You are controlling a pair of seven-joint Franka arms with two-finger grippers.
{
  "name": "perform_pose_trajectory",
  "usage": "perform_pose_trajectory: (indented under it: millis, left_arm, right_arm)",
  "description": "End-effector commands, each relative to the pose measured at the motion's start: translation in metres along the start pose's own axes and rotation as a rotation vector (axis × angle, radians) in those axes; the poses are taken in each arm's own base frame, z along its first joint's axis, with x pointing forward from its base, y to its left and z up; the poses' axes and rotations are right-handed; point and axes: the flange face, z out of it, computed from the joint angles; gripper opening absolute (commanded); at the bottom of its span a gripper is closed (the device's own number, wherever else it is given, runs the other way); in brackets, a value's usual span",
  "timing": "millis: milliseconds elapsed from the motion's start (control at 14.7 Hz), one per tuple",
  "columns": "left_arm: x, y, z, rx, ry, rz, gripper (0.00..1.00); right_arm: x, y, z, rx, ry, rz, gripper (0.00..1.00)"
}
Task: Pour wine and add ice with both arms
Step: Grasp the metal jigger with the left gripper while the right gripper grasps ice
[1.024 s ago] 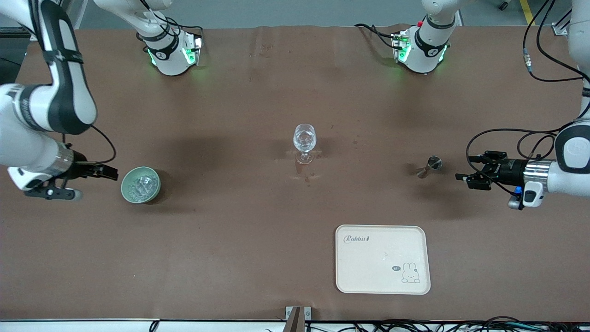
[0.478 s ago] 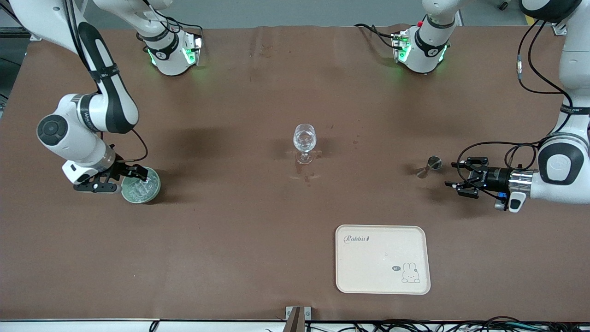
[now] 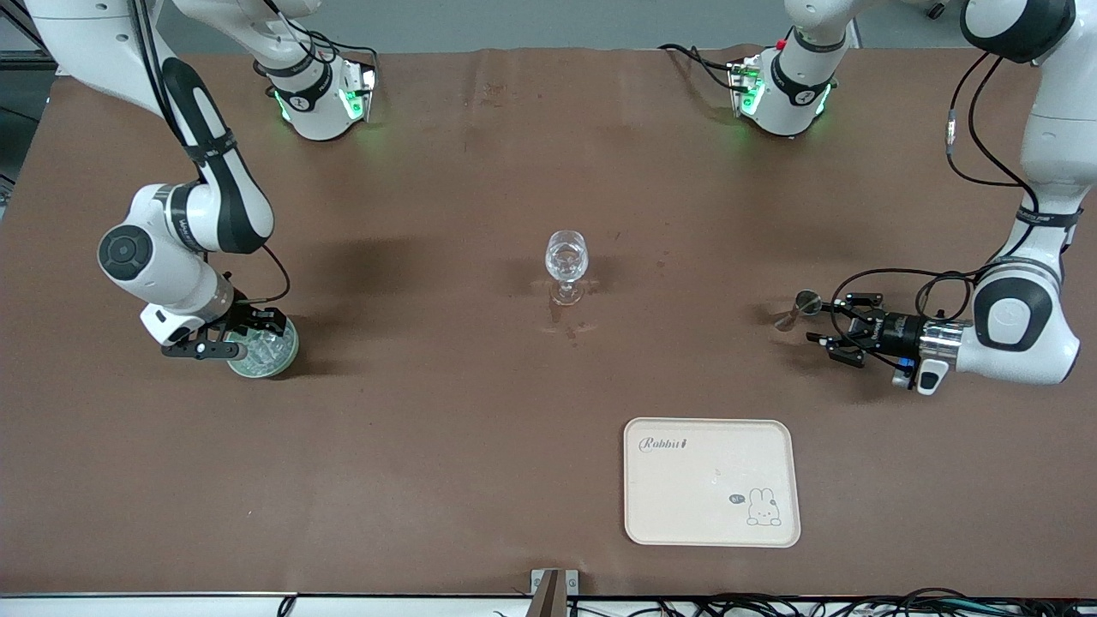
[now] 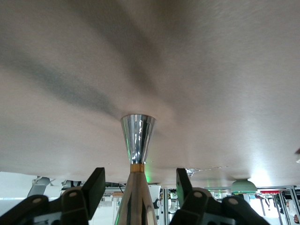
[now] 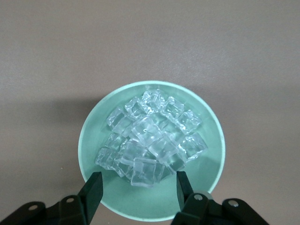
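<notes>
The left gripper point(image 3: 824, 331) is spread wide and lies low and level, its fingers point(image 4: 93, 185) flanking the near end of the jigger point(image 3: 796, 309) without touching it. In the left wrist view the jigger point(image 4: 136, 154) stands centred in the gap, upright on the table point(image 3: 480, 428) toward the left arm's end. Whether it holds wine cannot be told from here.

The right gripper point(image 3: 244, 332) is also spread wide, hanging point-down over the pale green bowl point(image 3: 287, 351), which sits toward the right arm's end. Its fingers point(image 5: 91, 192) frame the heap of ice point(image 5: 150, 138) from above, not yet down among the chunks.

Between the two, the stemmed glass point(image 3: 566, 266) stands at the table's middle, well apart from both. A cream tray point(image 3: 711, 482) lies nearer the front camera.

Both arms appear to be on the approach step, each lined up on its target with nothing grasped. Next, the left gripper likely needs to advance a little so the jigger's waist sits between the fingers, then close gently to avoid tipping it. The right needs to descend onto one chunk and pinch it.
</notes>
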Motion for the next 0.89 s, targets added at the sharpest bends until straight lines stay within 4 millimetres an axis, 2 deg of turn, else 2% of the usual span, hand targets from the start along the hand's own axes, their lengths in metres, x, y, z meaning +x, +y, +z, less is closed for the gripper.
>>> perform_pose_trajectory:
  millis: [0, 137, 273, 478, 614, 751, 819]
  left_arm:
    - [0.006, -0.001, 0.012, -0.004, -0.040, -0.024, 0.67]
    - [0.008, 0.004, 0.024, -0.001, -0.059, -0.010, 0.64]
    - [0.006, 0.005, 0.027, -0.007, -0.073, -0.014, 0.61]
    - [0.005, 0.005, 0.028, -0.001, -0.079, -0.018, 0.55]
    - [0.006, 0.005, 0.029, -0.001, -0.080, -0.019, 0.49]
    - [0.006, 0.005, 0.030, 0.000, -0.081, -0.023, 0.38]
    - [0.006, 0.005, 0.030, 0.000, -0.081, -0.023, 0.38]
  right_arm:
    - [-0.005, -0.003, 0.009, 0.010, 0.003, -0.003, 0.66]
    - [-0.007, -0.002, 0.012, 0.010, -0.001, -0.002, 0.65]
    - [-0.008, -0.001, 0.014, 0.009, -0.006, -0.001, 0.57]
    - [-0.007, -0.001, 0.015, 0.009, -0.007, -0.002, 0.51]
    - [-0.007, -0.001, 0.018, 0.007, -0.004, -0.004, 0.50]
    - [-0.005, 0.000, 0.019, 0.007, 0.012, -0.001, 0.50]
    - [-0.005, 0.000, 0.020, 0.006, 0.011, -0.002, 0.50]
